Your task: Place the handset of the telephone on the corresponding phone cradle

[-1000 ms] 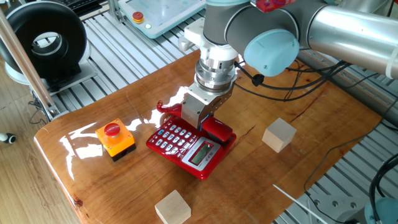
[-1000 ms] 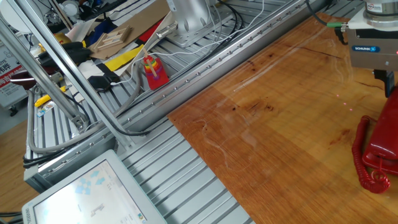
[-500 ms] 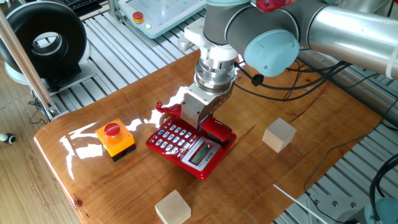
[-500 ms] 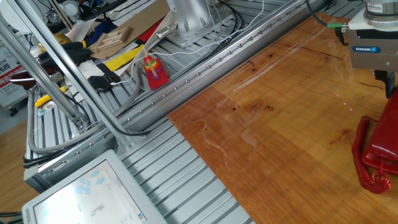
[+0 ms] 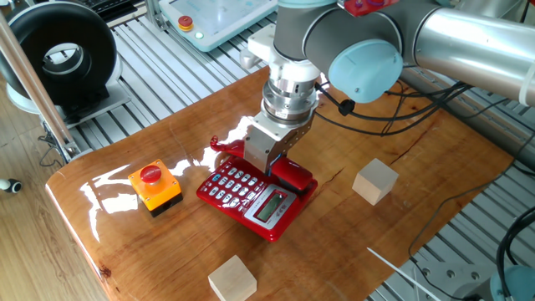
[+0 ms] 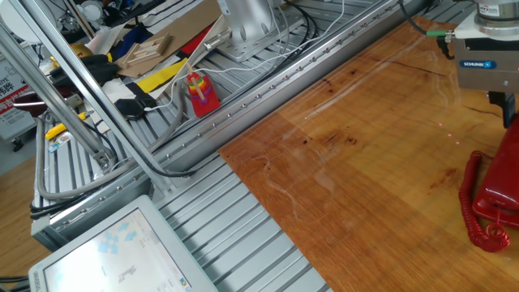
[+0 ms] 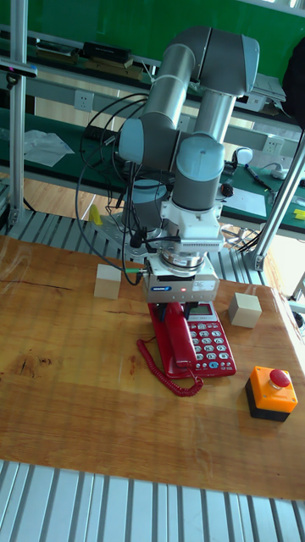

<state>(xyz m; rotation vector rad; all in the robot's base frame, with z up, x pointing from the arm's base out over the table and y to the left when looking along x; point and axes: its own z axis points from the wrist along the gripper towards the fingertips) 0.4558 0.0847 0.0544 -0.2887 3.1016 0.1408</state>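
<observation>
Hovering low, our claw (image 7: 180, 306) sits right over the handset (image 7: 174, 339), which lies along the left strip of the phone (image 7: 193, 343), on or just above the cradle (image 5: 288, 175). We can't tell if the fingers are clamped on it or parted; the body hides them. We read this as the seating step, hence the straight-down wrist and the arm folded over the table (image 7: 68, 373). Coiled cord (image 6: 478, 215) trails off the phone's near-left side. Orange button box (image 5: 155, 186) and two wood blocks sit clear.
</observation>
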